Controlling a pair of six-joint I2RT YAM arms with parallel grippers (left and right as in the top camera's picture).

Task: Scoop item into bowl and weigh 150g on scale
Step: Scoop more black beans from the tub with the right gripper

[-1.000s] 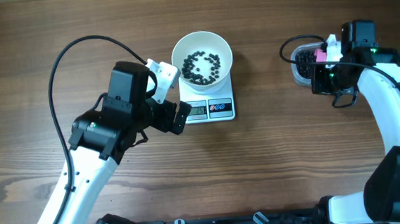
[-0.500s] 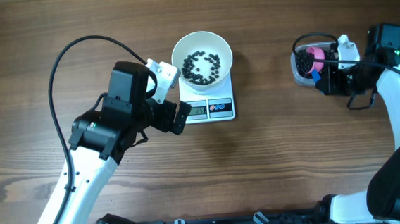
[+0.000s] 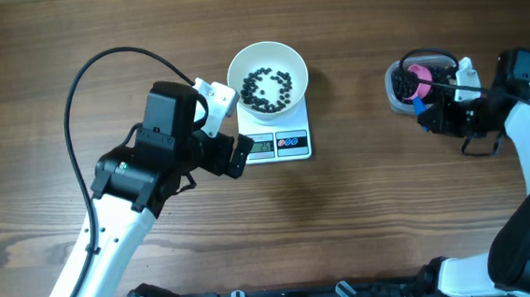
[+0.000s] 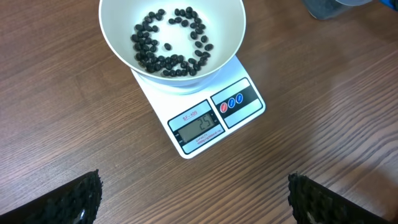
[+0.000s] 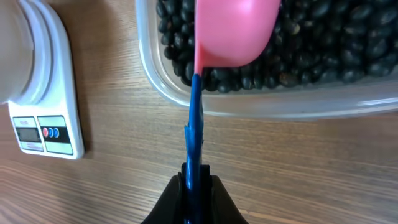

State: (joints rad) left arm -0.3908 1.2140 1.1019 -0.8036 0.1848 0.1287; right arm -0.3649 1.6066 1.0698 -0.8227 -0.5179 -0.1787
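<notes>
Progress is early. The white bowl (image 4: 231, 34) sits on the kitchen scale (image 4: 239, 102) at the upper centre of the overhead view. Only a thin scatter of black beans (image 4: 171, 46) covers part of its floor. The display (image 4: 200, 129) reads what looks like 25, so by my reckoning you have most of the target left to add.

Your supply is the clear plastic tub (image 5: 280, 106) at the upper right of that view, filled with a dense layer of the same beans. Your right gripper (image 5: 195, 183) is pinched tight on the blue handle (image 5: 194, 124) of the pink scoop (image 5: 233, 28). The scoop's cup hangs over the tub's near edge, and whether it carries a load I cannot tell from behind. Your left gripper (image 4: 196, 202) stands spread wide, holding nothing, just lower left of the scale in the overhead view. Expect several more scoops, then small top-ups.
</notes>
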